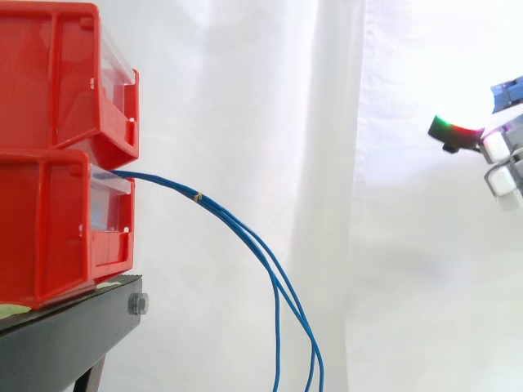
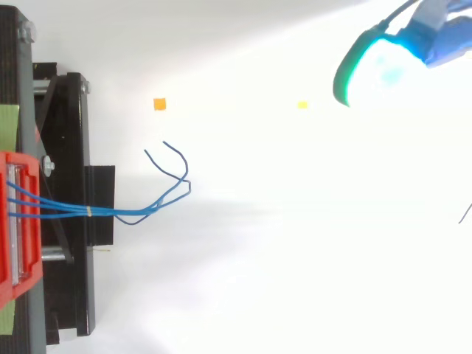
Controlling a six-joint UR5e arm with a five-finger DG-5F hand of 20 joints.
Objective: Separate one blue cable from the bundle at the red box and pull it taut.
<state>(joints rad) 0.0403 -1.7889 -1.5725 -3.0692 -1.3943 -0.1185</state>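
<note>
Slack bundle of thin blue cables (image 1: pixel 245 233), bound by small yellowish tie (image 1: pixel 197 196), emerging from lower of two stacked red plastic bins (image 1: pixel 49 237) on black stand (image 1: pixel 73 335), sagging rightward. Robot hand (image 1: pixel 495 147) far right, well apart from cables; apart or together cannot be told.

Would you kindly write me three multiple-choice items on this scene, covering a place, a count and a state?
1. Where is the hand relative to the cables? A on them; B far to their right; C below them.
2. How many red bins are stacked? A one; B two; C three.
3. The cables are: A taut; B knotted; C slack.
Key: 1 B, it sits at the side view's right edge, clear of them; 2 B, one rests on another on the stand; 3 C, they sag from the lower bin and hang down.
</note>
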